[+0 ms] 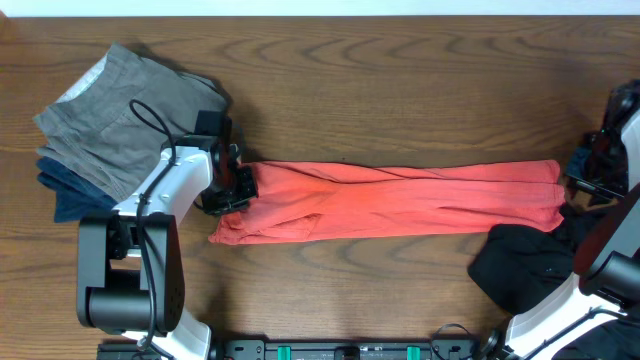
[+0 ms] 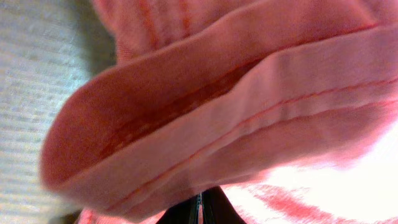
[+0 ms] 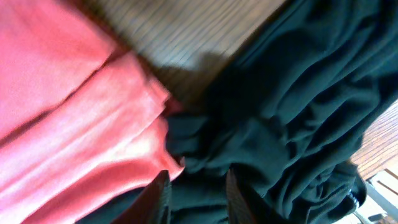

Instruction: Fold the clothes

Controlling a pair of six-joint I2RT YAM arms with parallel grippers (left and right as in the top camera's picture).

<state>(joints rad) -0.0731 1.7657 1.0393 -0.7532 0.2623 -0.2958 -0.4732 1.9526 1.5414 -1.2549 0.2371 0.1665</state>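
The coral-red T-shirt [image 1: 400,200] lies as a long narrow band across the middle of the table. My left gripper [image 1: 235,188] is shut on its left end. In the left wrist view the shirt's hem [image 2: 236,112] fills the frame above the closed left gripper [image 2: 202,199]. My right gripper [image 1: 580,185] is at the band's right end. In the right wrist view the right gripper [image 3: 198,190] stands open, nothing between its fingers. The shirt's corner [image 3: 93,137] lies just to its left and the black garment [image 3: 286,124] lies under it.
The black garment [image 1: 525,265] is bunched at the front right, touching the shirt's right end. A folded grey garment [image 1: 120,115] rests on navy ones [image 1: 70,190] at the back left. Bare wooden table [image 1: 400,90] lies behind the shirt.
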